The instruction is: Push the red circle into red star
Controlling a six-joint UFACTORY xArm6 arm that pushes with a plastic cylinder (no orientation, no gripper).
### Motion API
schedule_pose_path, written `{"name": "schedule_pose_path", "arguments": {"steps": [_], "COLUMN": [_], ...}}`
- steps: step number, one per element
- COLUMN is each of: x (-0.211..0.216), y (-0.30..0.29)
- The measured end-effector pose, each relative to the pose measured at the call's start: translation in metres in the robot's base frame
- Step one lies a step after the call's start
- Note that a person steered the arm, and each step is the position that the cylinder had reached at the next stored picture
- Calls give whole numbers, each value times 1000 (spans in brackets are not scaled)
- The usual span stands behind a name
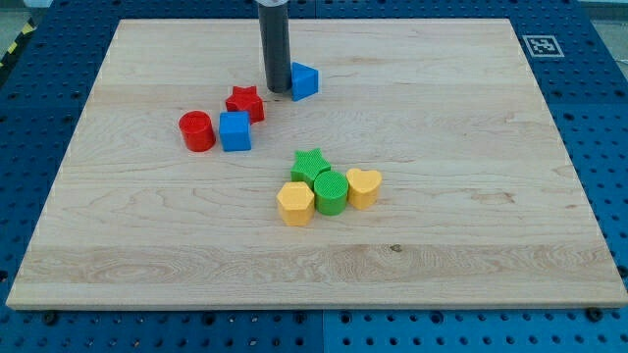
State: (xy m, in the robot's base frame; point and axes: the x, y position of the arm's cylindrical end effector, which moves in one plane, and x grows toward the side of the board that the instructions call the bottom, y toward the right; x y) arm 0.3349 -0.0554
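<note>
The red circle (197, 131) stands at the view's left on the wooden board (442, 226). A blue cube (235, 130) stands just off its right side. The red star (245, 103) sits just above and right of that cube, apart from the red circle. My tip (276, 90) is down on the board just right of the red star, between it and a second blue block (304, 80), which it touches or nearly touches.
A cluster lies in the board's middle: a green star (310, 165), a green circle (331, 192), a yellow hexagon (295, 203) and a yellow heart (364, 186). A marker tag (541, 44) sits at the board's top right corner.
</note>
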Motion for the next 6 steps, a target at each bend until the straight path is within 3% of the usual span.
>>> {"name": "schedule_pose_path", "arguments": {"steps": [2,3,5,6], "x": [11,51,93,113], "y": [-87,-89,-167,-166]}}
